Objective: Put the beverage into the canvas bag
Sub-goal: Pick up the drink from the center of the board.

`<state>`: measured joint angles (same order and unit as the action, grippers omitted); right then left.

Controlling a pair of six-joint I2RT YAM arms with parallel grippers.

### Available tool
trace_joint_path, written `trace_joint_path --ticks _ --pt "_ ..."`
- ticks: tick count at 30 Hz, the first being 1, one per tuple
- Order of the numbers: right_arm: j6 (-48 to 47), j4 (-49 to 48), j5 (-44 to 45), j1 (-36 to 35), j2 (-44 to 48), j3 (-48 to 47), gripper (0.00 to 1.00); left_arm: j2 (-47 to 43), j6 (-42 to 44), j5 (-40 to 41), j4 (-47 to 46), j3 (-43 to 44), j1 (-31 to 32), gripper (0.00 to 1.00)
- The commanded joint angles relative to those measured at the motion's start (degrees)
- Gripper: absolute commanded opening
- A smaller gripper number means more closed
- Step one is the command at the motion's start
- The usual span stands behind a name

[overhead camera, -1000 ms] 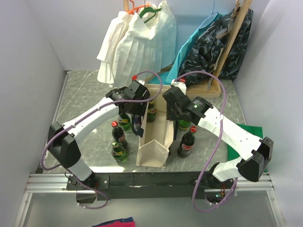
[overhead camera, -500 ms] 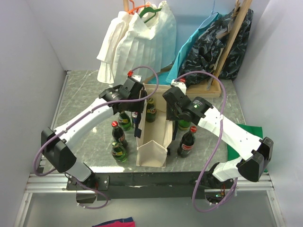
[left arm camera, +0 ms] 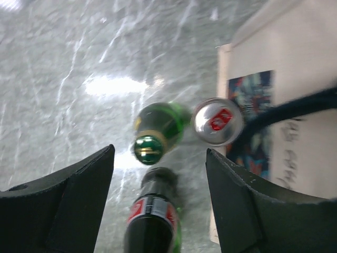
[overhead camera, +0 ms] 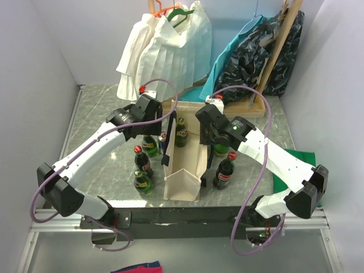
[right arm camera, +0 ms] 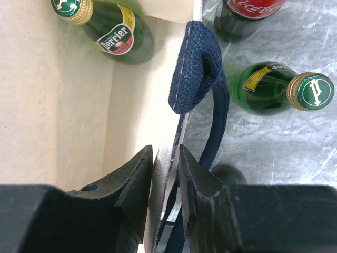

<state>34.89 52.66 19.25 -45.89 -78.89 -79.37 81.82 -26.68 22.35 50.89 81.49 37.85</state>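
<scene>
- Grey marble tabletop (overhead camera: pixel 96 122), pale walls. At back: white pleated garment (overhead camera: pixel 165 54) on a hanger, teal cloth (overhead camera: pixel 227 62), dark patterned fabric (overhead camera: pixel 267 51). These overlap, so outlines are hard to separate.
- canvas bag (overhead camera: pixel 183 179) upright mid-table, near front edge, mouth open. Cream, w/ navy strap (right arm camera: pixel 202 68).
- Perrier btl (right arm camera: pixel 113 29) stands inside bag at far end. Nearly the whole btl shows, down to its base.
- R gripper (right arm camera: pixel 166 158): jaws narrow, pinching bag's right wall at the rim, strap hanging just beside. Only a thin sliver of canvas visible between pads.
- L gripper (left arm camera: pixel 159 158): jaws wide, nothing between them, above the btls left of bag. In top view its fingers are hidden under the wrist.
- Below it: green btl (left arm camera: pixel 149 149) w/ gold-rimmed cap, silver can (left arm camera: pixel 217 122) just beside bag wall, cola btl (left arm camera: pixel 152 213) blurred, red label unreadable.
- Right of bag: Coca-Cola btl (right arm camera: pixel 247 10), cut off by frame top; P-cap green btl (right arm camera: pixel 281 92) near it.
- Dark round object (right arm camera: pixel 226 174) under strap loop, can't ID.
</scene>
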Motion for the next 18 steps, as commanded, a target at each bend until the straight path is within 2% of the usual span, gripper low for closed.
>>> trace_joint_path --ticks 1,18 --pt "0.3 -1.2 1.1 -0.3 0.1 -0.3 0.34 -2.7 0.0 -1.1 -0.9 -2.5 -2.3 0.75" --pt "0.6 -0.8 1.3 -0.3 0.0 -0.2 0.34 -1.0 0.4 -3.2 -4.0 -6.6 -3.4 0.66"
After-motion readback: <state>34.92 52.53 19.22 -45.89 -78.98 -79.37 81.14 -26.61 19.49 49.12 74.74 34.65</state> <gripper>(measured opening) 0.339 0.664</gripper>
